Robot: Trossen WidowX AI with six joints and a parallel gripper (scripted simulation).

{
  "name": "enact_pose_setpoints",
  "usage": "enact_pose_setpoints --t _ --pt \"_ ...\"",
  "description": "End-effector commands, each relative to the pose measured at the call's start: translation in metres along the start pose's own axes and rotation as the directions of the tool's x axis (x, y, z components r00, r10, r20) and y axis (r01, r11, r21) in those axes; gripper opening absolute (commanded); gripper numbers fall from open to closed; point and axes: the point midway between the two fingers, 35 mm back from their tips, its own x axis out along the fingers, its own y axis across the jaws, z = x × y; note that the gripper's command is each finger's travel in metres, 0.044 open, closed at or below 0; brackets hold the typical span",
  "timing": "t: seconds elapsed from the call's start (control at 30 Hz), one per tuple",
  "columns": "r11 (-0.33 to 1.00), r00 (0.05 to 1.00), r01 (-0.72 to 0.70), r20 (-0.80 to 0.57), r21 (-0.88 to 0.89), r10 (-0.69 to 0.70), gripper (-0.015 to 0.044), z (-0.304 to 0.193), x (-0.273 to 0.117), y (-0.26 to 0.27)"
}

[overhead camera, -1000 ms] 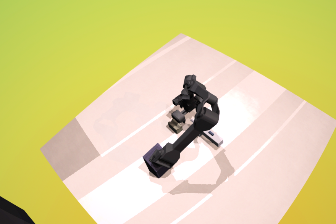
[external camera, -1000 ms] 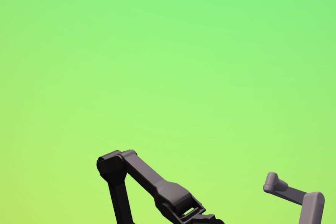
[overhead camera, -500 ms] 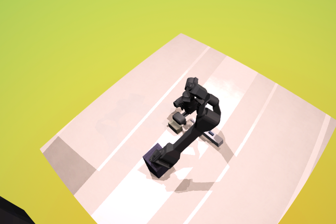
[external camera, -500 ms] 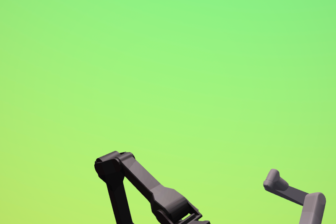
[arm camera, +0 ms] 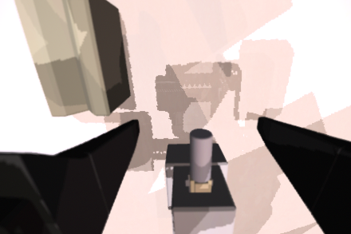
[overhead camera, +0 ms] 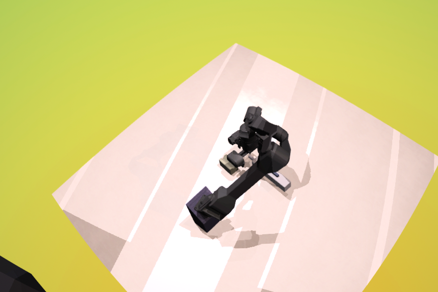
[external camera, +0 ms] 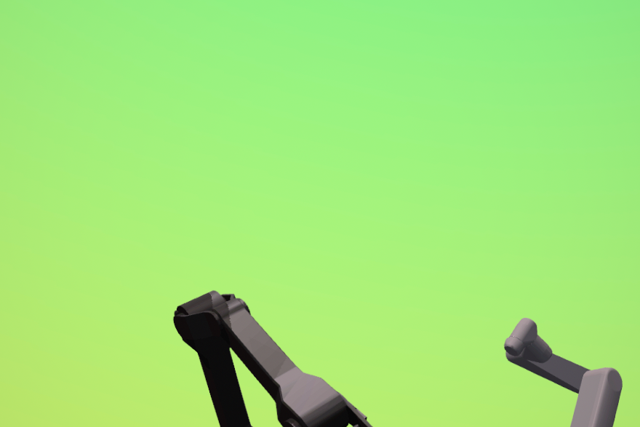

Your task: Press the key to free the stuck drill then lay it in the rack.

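The drill [arm camera: 200,156] shows in the wrist view as a smooth grey cylinder sticking out of the block [arm camera: 203,223] [overhead camera: 283,182], which is white with black end faces. A small tan part [arm camera: 200,187] sits at the drill's foot. A dark blue piece [overhead camera: 275,173], which looks like the key, lies on the block's top in the top view. The olive grooved rack [overhead camera: 228,165] [arm camera: 68,86] lies apart from the block and nothing lies in its groove. My gripper [arm camera: 198,124] is open and empty; the drill shows between its fingers, touching neither. The arm hides part of the block in the top view.
The arm rises from a dark purple pedestal [overhead camera: 196,199] and reaches across the pale striped table top [overhead camera: 336,189]. The exterior view shows only the arm's upper links [external camera: 258,345] and a lighter grey jointed shape [external camera: 597,396] at right.
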Motion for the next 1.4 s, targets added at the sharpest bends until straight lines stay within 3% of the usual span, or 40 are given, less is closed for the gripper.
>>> enact_pose_setpoints --t 0.0,0.17,0.7,1.37 --pt "1.000 1.000 0.001 -0.005 -0.005 -0.001 0.0440 -0.002 0.006 0.001" --pt "1.000 1.000 0.001 -0.006 -0.005 -0.001 0.0440 -0.004 0.011 0.001" --pt "1.000 1.000 -0.001 -0.002 0.000 0.001 0.0020 -0.003 0.009 0.001" --pt "1.000 1.000 0.002 -0.005 -0.004 -0.002 0.0000 0.012 0.009 0.001"
